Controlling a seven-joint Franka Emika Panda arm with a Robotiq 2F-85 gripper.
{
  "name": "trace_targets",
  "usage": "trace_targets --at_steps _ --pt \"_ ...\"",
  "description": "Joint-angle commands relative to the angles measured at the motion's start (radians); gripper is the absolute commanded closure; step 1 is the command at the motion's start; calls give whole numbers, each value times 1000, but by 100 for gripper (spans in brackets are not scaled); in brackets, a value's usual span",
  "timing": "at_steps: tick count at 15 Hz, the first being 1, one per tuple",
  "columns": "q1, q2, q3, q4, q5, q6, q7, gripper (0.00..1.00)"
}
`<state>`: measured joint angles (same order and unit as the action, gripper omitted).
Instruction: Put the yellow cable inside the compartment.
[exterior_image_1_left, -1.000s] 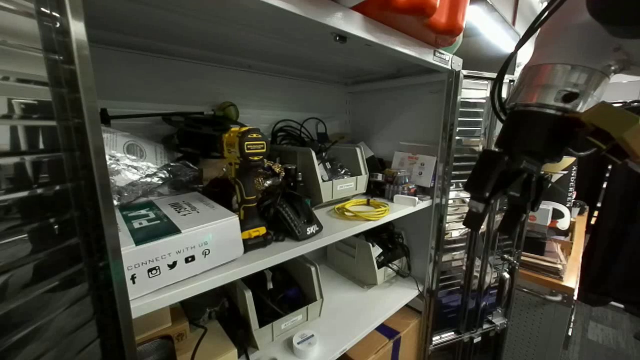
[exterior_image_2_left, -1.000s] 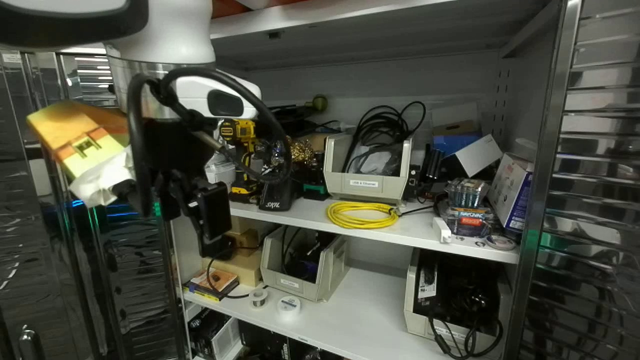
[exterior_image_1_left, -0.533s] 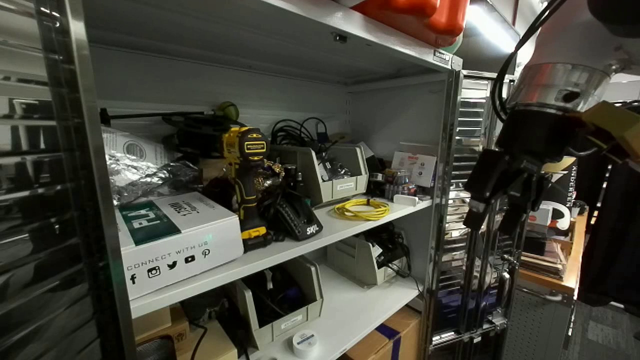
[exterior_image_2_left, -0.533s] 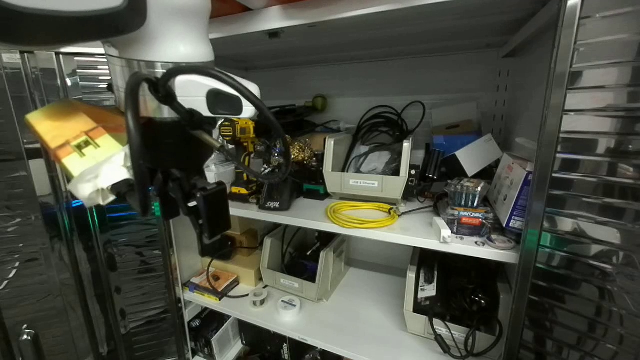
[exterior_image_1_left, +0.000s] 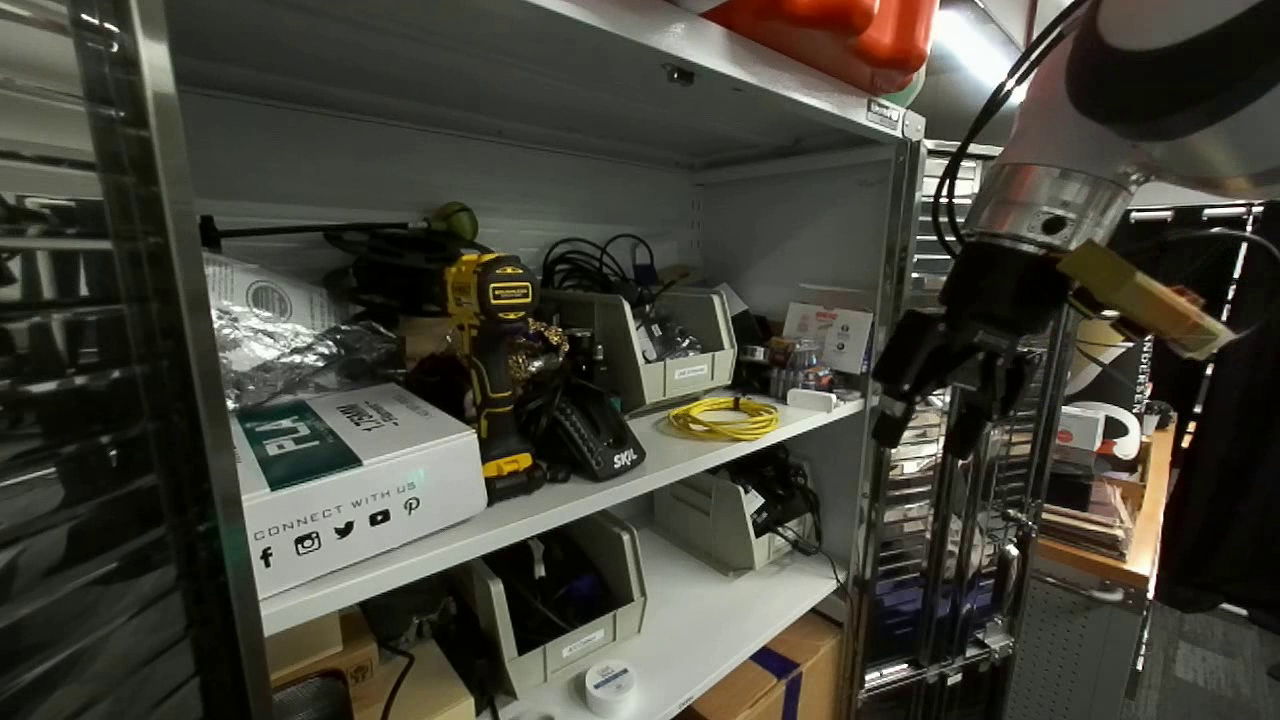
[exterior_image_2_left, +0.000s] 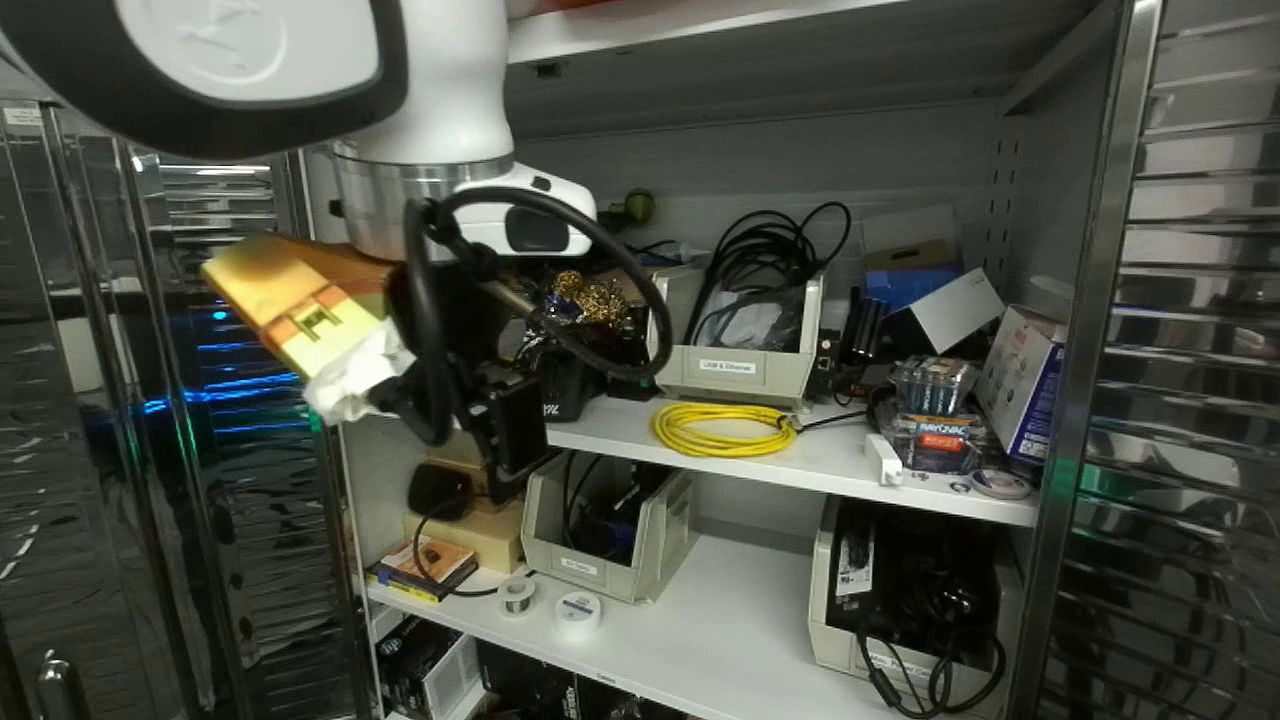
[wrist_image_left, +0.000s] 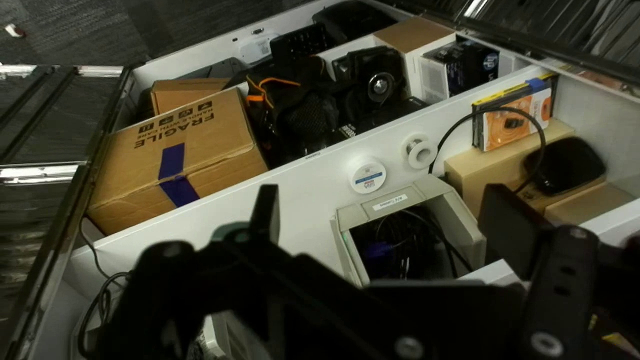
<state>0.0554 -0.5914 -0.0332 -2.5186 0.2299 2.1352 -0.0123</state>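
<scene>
White metal cabinet (exterior_image_1_left: 800, 230), facing the black two-fingered gripper (exterior_image_1_left: 925, 433): its frame or white shelf (exterior_image_2_left: 615, 425) could be struck if depth is misjudged.

Grey open-topped plastic bin (exterior_image_2_left: 785, 378), deeper in than the gripper: possibly the compartment meant; looped black cords (exterior_image_2_left: 795, 262) crowd it, so an added coil could slide out.

Gripper, outside the cabinet: fingers spread, nothing between them. Closing early could push loops aside rather than gather them.

Bright-yellow coiled thin cable (exterior_image_2_left: 715, 443), on that shelf just before the bin, well apart from the gripper and to its right in an exterior view: a shallow pinch could take one strand, leaving the rest to unwind.

Small white plastic block (exterior_image_2_left: 883, 460), at the shelf edge, apart from the gripper: a trailing loop could sweep it off.
</scene>
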Motion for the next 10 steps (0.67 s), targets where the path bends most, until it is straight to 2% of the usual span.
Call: trace_targets --at_steps 1,6,10 --pt "-13 182 4 127 5 86 16 0" --pt "-46 403 12 302 -36 151 85 0" --pt "-80 513 15 454 -146 137 212 0"
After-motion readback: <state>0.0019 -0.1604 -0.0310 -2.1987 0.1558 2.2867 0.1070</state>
